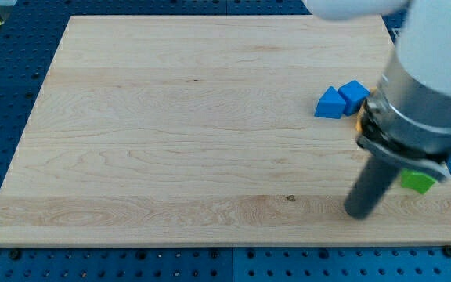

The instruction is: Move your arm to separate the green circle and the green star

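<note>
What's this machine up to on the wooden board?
A robot arm ending in a dark rod is pushing small blocks around a wooden board. My tip rests on the board near the view's bottom right. Just to its right, a green block peeks out from behind the arm; its shape is mostly hidden. Two blue blocks sit touching each other higher up, and a sliver of something orange shows at the arm's edge. The aim is to separate two green blocks, but only one is visible.

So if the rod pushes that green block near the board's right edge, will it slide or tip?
The green block looks low and flat-bottomed, so it would probably slide, not tip. The wooden board looks smooth, so little drag. My tip sits at its left; the arm hides most of it.
</note>
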Action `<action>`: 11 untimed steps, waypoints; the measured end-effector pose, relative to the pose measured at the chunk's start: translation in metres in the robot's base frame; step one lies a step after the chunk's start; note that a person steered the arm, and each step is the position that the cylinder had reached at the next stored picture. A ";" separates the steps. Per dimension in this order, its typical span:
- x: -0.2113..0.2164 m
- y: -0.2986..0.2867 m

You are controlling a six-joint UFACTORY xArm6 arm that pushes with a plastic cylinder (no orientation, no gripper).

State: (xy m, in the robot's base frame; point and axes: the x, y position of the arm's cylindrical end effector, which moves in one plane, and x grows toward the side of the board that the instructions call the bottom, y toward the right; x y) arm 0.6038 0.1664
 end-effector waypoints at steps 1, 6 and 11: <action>0.014 0.037; -0.057 0.171; -0.092 0.047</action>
